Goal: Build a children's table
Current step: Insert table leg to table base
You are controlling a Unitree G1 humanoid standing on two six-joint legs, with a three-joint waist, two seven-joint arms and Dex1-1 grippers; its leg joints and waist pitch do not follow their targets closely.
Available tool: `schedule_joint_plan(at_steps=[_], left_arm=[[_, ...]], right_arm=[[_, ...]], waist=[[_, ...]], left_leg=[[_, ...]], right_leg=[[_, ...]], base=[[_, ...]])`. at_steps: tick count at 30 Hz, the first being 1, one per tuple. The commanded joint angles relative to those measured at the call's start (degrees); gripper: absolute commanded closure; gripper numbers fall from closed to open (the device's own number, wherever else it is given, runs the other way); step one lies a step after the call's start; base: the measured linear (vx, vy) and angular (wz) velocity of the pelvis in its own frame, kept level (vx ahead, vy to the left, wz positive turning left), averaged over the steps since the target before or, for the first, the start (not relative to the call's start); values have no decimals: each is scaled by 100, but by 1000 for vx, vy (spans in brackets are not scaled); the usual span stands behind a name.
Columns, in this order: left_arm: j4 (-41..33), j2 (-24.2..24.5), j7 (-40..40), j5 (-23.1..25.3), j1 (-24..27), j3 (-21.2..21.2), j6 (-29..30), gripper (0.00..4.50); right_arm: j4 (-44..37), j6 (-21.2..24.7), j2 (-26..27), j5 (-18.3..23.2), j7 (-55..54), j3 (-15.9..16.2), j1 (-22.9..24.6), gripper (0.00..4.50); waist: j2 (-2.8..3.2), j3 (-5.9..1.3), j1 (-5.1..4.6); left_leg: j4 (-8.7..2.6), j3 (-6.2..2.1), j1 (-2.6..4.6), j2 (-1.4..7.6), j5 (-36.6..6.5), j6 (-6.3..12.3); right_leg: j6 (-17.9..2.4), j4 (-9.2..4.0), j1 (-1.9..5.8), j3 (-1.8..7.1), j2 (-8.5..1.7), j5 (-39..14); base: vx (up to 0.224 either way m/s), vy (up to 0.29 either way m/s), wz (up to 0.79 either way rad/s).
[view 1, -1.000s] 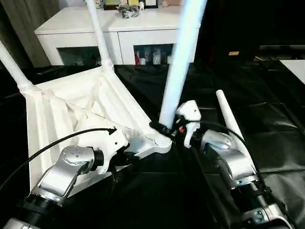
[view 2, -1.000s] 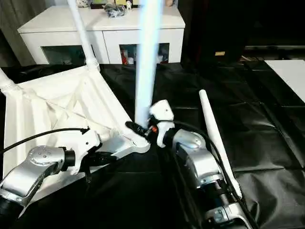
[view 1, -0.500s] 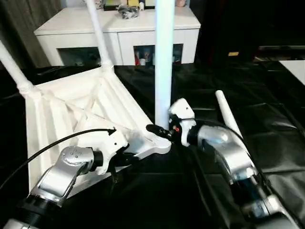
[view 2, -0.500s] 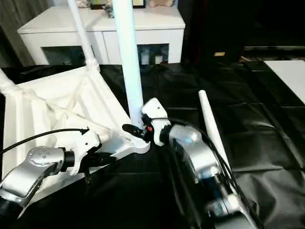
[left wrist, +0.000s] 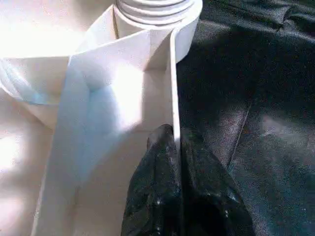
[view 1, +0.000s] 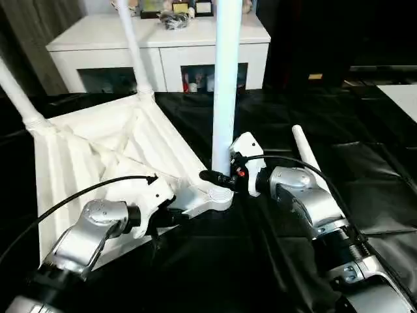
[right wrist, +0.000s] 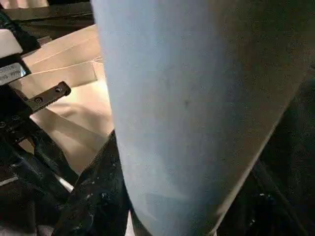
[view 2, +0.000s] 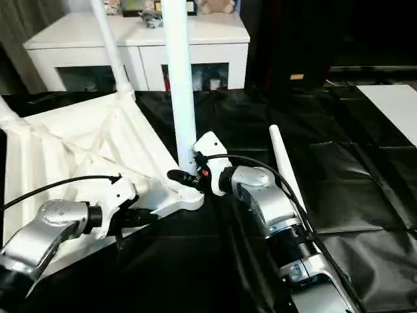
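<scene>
The children's table (view 1: 98, 147) lies upside down on the black sheet (view 1: 365, 189) in front of me, its ribbed underside facing up. Two legs (view 1: 133, 45) stand upright in the far corner sockets. A third leg (view 1: 225, 85) stands upright in the near corner socket (view 1: 218, 193), the one closest to my right arm.

My right pincer (view 1: 218, 178) is clamped around the base of that third leg, just above the socket collar; in the right wrist view the leg (right wrist: 187, 108) sits between my black fingers (right wrist: 93, 196), which press against it on both sides.

My left pincer (left wrist: 177, 147) is closed on the thin rim wall (left wrist: 173, 88) of the tabletop, just beside the same corner socket, one finger (left wrist: 160, 162) on the inner side of the wall and the other on the outer side over the black sheet.

The fourth leg (view 1: 309, 160) lies loose on the black sheet beside my right forearm, apart from the tabletop.

Beyond the sheet stands a white cabinet (view 1: 163, 39) with glass doors and small items on top.
</scene>
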Motion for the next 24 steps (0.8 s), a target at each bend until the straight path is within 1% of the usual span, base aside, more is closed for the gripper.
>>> schedule_joint_plan(at_steps=[1,2,4,5,6,8,9,10,11,12,13,14,15,16,17,18,19,20,21,22,23,24], left_arm=[[132,-109,193,-87,-225,240,-220,450],[189,-122,230,-66,-257,246,-213,450],[398,-275,576,50,-400,291,-88,450],[498,-397,814,101,-471,327,29,450],[559,-494,994,125,-515,360,114,450],[681,-755,1403,163,-611,424,344,450],[727,-905,1627,189,-654,446,474,450],[755,-1065,1819,193,-697,465,660,450],[781,-1218,1995,196,-743,479,852,450],[815,-1346,2145,205,-796,491,1021,450],[910,-1470,2300,238,-876,492,1112,450],[1028,-1601,2460,310,-968,458,1180,450],[1128,-1694,2563,380,-1039,427,1189,450],[1238,-1795,2670,458,-1122,381,1189,450],[1397,-1943,2815,518,-1238,353,1172,450],[1397,-1943,2815,518,-1238,353,1172,450],[1540,-2076,2965,538,-1342,372,1175,450],[1839,-2287,3299,566,-1558,433,1181,450],[1839,-2287,3299,566,-1558,433,1181,450],[2066,-2381,3521,615,-1716,459,1162,450],[2094,-2389,3544,619,-1736,469,1158,450],[2125,-2397,3570,624,-1757,480,1154,450]], right_arm=[[626,259,15,-305,-48,289,317,266],[661,226,34,-328,-132,262,299,266],[801,197,162,-418,-651,111,257,266],[879,208,265,-440,-993,-7,252,266],[928,232,337,-435,-1192,-88,252,266],[1075,243,507,-475,-1706,-252,250,266],[1154,242,598,-506,-1981,-320,253,266],[1237,252,698,-531,-2257,-386,255,266],[1314,272,791,-557,-2516,-436,251,266],[1382,295,863,-591,-2733,-466,234,266],[1484,278,947,-622,-2944,-491,192,266],[1626,279,1074,-611,-3235,-587,127,266],[1750,267,1170,-590,-3408,-666,67,266],[1895,258,1268,-584,-3596,-731,-9,266],[2102,208,1387,-572,-3870,-821,-117,266],[2102,208,1387,-572,-3870,-821,-117,266],[2287,164,1491,-524,-4079,-937,-214,266],[2654,109,1689,-464,-4550,-1202,-416,266],[2654,109,1689,-464,-4550,-1202,-416,266],[2876,33,1817,-402,-4881,-1388,-563,266],[2919,4,1836,-389,-4896,-1420,-595,266],[2966,-28,1856,-375,-4912,-1456,-629,266]], waist=[[-82,-164,-52],[-85,-161,-54],[-97,-151,-74],[-92,-142,-84],[-114,-152,-90],[-126,-162,-97],[-115,-165,-98],[-129,-167,-117],[-124,-173,-120],[-134,-164,-130],[-145,-151,-152],[-173,-148,-162],[-173,-148,-162],[-159,-158,-179],[-177,-155,-187],[-159,-158,-190],[-169,-162,-189],[-176,-142,-215],[-176,-142,-215],[-122,-139,-211],[-69,-125,-230],[-30,-124,-193]], left_leg=[[-507,-175,184,329,-2278,-304],[-513,-180,192,330,-2317,-321],[-523,-192,210,330,-2459,-371],[-531,-197,219,328,-2487,-389],[-533,-201,230,322,-2500,-402],[-559,-203,231,321,-2416,-394],[-567,-205,229,322,-2402,-391],[-600,-205,230,322,-2429,-406],[-602,-207,226,313,-2425,-408],[-618,-209,220,304,-2468,-408],[-628,-218,216,288,-2601,-393],[-623,-219,257,273,-2797,-402],[-623,-219,257,273,-2797,-402],[-627,-261,286,266,-3014,-401],[-643,-263,280,263,-3047,-389],[-653,-268,313,250,-3204,-409],[-664,-273,323,250,-3272,-408],[-713,-280,363,251,-3615,-454],[-713,-280,363,251,-3615,-454],[-757,-297,412,251,-4015,-550],[-906,-267,384,263,-4486,-648],[-1276,-154,112,323,-4944,-706]], right_leg=[[-763,-706,-45,266,-474,-2797],[-726,-719,-60,265,-475,-2899],[-669,-748,-88,259,-485,-3155],[-656,-755,-92,257,-484,-3213],[-638,-773,-89,247,-493,-3269],[-629,-786,-71,231,-492,-3201],[-638,-787,-68,229,-495,-3158],[-640,-800,-51,206,-480,-3028],[-648,-792,-49,203,-481,-2973],[-643,-806,-49,189,-475,-2944],[-596,-822,-53,169,-489,-3072],[-505,-863,-95,164,-489,-3273],[-505,-863,-95,164,-489,-3273],[-427,-900,-81,135,-514,-3376],[-397,-917,-76,124,-512,-3364],[-355,-940,-91,96,-502,-3356],[-319,-951,-86,85,-499,-3341],[-286,-983,-109,41,-464,-3288],[-286,-983,-109,41,-464,-3288],[-257,-977,-111,-22,-423,-3245],[-259,-903,-70,-122,-317,-3017],[-393,-468,183,-270,-150,-2309]], base=[[0,0,0],[0,0,0],[0,0,0],[0,0,0],[0,0,0],[0,0,0],[0,0,0],[0,0,0],[0,0,0],[-33,52,-5],[-30,59,-6],[-30,59,-6],[-30,58,-4],[-34,59,-5],[-34,59,-5],[-41,59,-6],[-44,60,-3],[-44,60,-3],[-50,64,-1],[-56,63,0],[-56,63,0],[-86,65,0]])
